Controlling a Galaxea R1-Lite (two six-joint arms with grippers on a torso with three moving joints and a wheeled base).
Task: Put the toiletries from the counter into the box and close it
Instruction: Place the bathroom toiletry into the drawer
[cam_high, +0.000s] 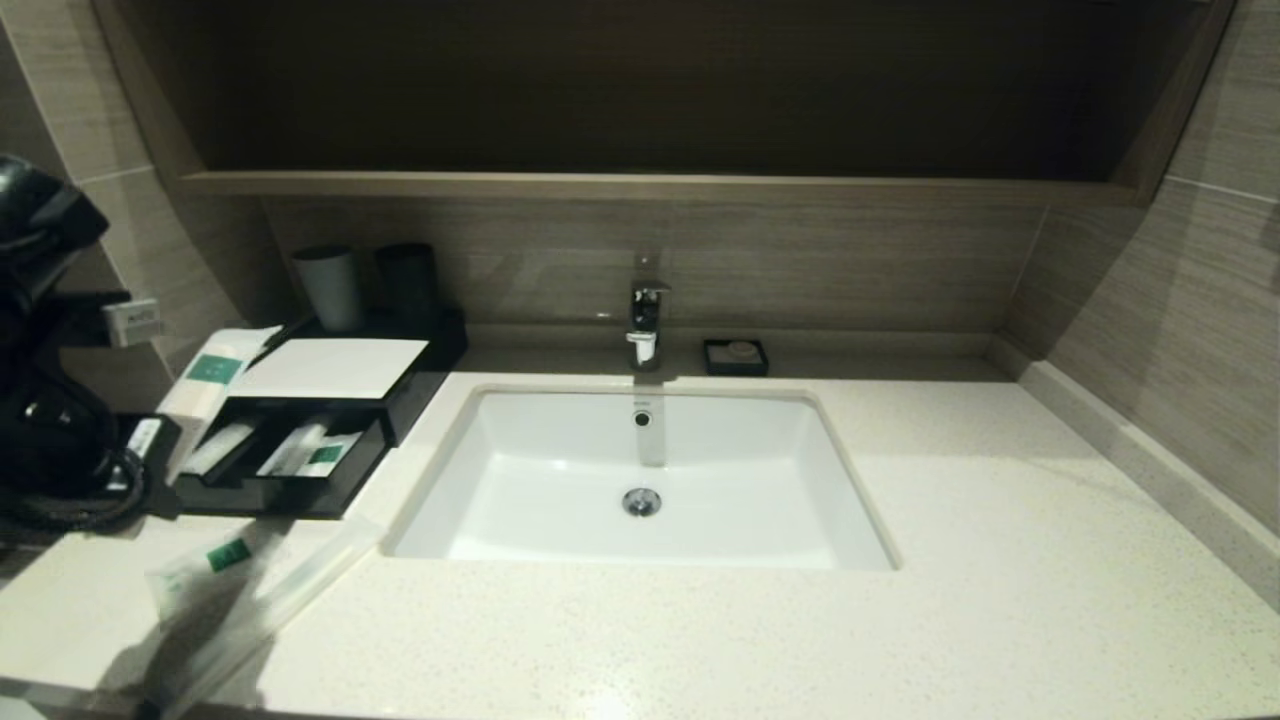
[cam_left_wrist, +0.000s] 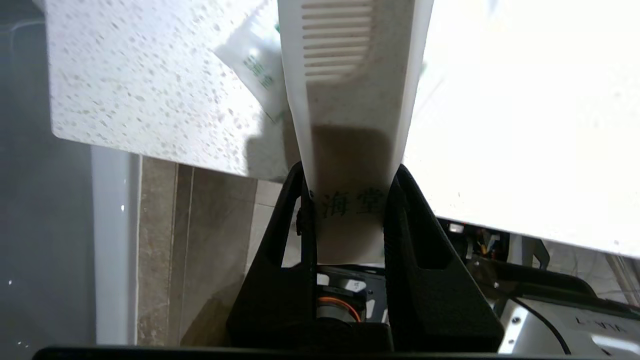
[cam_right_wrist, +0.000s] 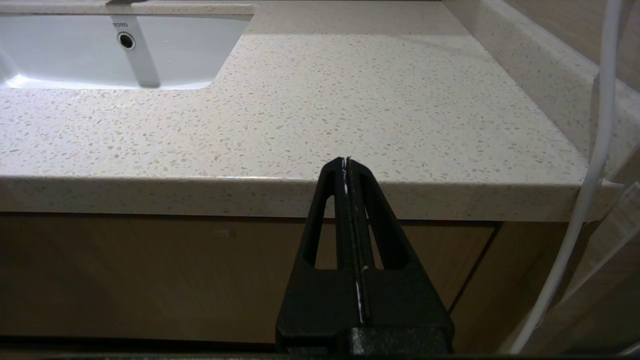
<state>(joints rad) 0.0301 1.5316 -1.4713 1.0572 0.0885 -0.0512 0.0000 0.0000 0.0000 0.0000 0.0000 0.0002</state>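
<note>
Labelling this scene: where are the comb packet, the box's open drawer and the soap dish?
comb packet (cam_left_wrist: 345, 100), left wrist view, wrapped comb's back
open drawer (cam_high: 330, 492), head view, glossy front wall
soap dish (cam_high: 735, 357), head view, black rim

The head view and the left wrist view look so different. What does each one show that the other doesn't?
Only the head view shows the sink, the faucet, two cups, the soap dish and the black box with its drawer pulled out and packets inside.

Only the left wrist view shows the comb inside the long packet that the left gripper is shut on, and the floor below the counter edge.

Both show the speckled counter and a packet with green print lying near its corner.
</note>
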